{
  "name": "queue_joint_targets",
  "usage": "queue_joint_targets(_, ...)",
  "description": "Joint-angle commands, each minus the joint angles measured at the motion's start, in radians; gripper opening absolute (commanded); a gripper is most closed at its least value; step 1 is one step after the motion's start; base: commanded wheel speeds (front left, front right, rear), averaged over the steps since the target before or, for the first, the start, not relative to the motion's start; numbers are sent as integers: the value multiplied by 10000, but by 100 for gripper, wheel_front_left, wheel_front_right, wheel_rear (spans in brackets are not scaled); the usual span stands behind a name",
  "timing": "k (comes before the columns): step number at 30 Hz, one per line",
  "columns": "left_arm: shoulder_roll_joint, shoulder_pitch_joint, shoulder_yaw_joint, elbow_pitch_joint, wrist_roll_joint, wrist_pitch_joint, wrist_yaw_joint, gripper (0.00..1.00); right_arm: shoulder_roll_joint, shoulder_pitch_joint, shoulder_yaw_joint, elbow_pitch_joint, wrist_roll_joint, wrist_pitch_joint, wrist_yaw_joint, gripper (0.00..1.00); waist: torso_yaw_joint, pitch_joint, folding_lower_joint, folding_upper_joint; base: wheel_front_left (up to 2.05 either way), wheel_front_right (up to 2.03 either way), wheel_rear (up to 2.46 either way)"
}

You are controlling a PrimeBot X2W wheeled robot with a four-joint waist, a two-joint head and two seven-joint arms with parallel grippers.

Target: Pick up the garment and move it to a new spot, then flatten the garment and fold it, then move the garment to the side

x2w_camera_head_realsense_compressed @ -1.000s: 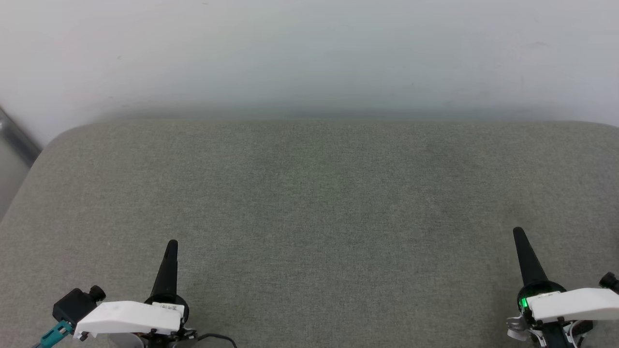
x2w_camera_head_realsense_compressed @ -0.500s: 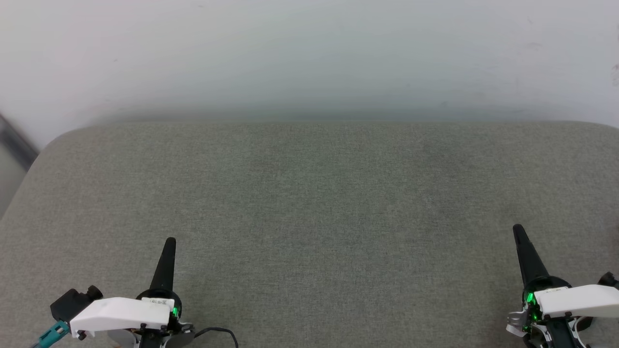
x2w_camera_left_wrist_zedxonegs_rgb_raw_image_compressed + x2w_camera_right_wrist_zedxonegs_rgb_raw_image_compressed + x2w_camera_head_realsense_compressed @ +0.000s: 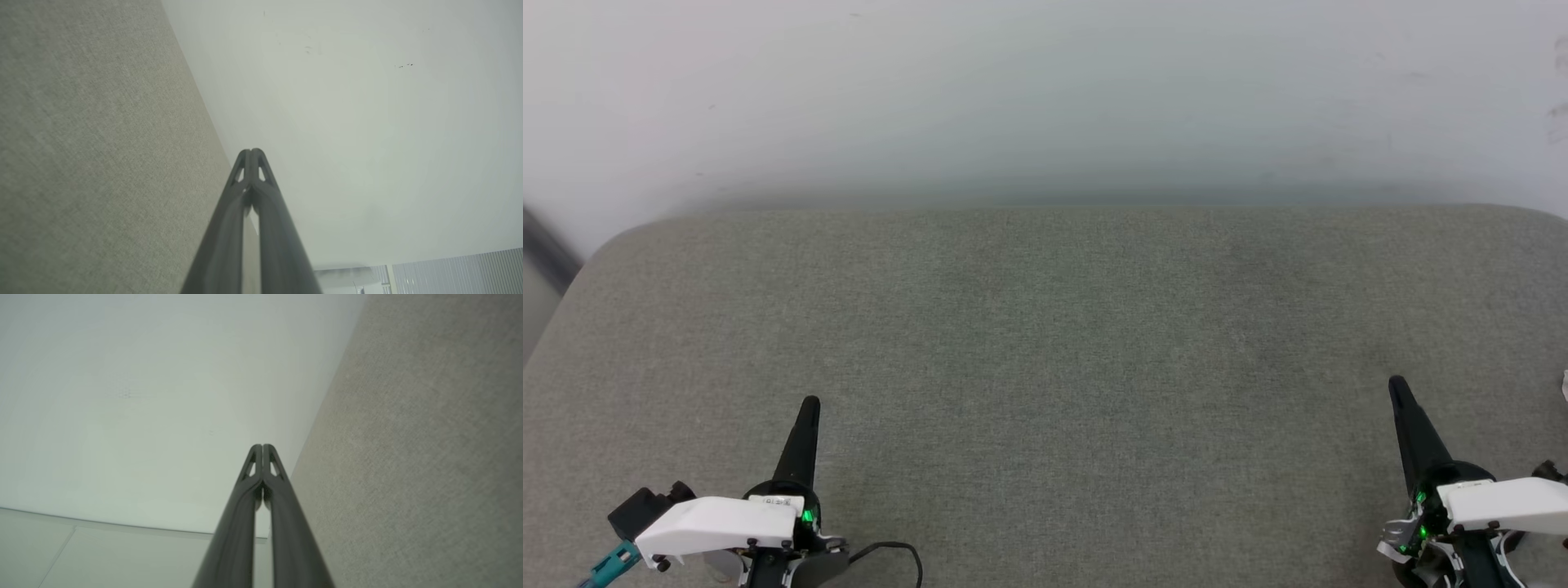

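Sliver, maybe cloth, past right tool

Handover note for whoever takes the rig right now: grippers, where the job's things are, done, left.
Left gripper: shut, empty, at the near left of the grey-green woven fabric table top.
Right gripper: shut, empty, at the near right of the same table top.
Garment: cannot place it. A small white scrap at the head view's right edge is too small to identify.
Done: cannot tell whether any step is complete.
Left: locate the garment first, then judge which of move, flatten, fold and set aside remain.
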Motion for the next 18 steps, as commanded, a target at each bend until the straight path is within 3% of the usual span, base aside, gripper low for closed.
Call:
queue_joint_targets(1,17,-169,65,15,-208,45,-22,0,3,-236,-23,6,207,62,-2,0,-8,-4,0,-1,0,0,0)
queue_joint_targets(18,-33,-359,218,247,-1451,416,-26,0,52,-396,-133,222,1389,385,-3,0,-114,-61,0,-1,0,0,0)
